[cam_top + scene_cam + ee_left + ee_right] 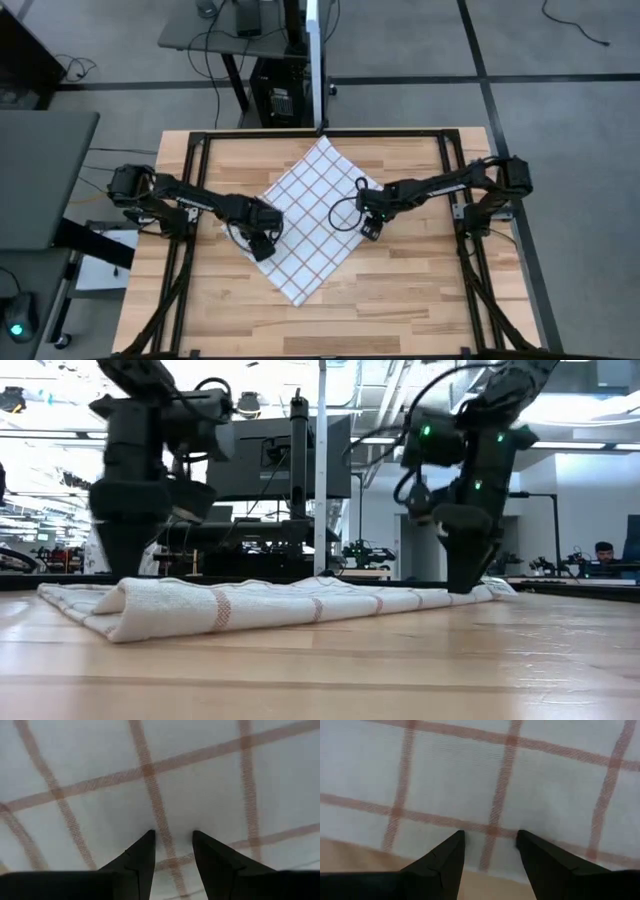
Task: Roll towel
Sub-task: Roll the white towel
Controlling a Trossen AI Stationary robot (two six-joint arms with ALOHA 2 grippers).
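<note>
The towel (318, 215), white with a reddish-brown grid, lies spread flat on the wooden table, turned like a diamond. In the low view its near left edge (130, 610) is doubled over into a thick fold. My left gripper (262, 243) points down over the towel's left edge, open, with checked cloth under its fingers (172, 836). My right gripper (369, 228) points down over the towel's right edge, open. In its wrist view (490, 836) the towel's edge and bare wood show just behind the fingertips. My left gripper comes at the towel from above with its fingertips (147, 840) at the cloth, a grid line between them; whether they touch it I cannot tell. My right gripper's fingertips (467, 585) reach down to the towel's surface near its right edge; whether they touch it I cannot tell.
Black frame rails (190, 200) run along the table's left, right and far sides. A black cable loop (345, 213) hangs beside my right gripper over the towel. Bare wood (330, 325) lies toward the near edge. A post (318, 70) and a desk stand beyond the far edge.
</note>
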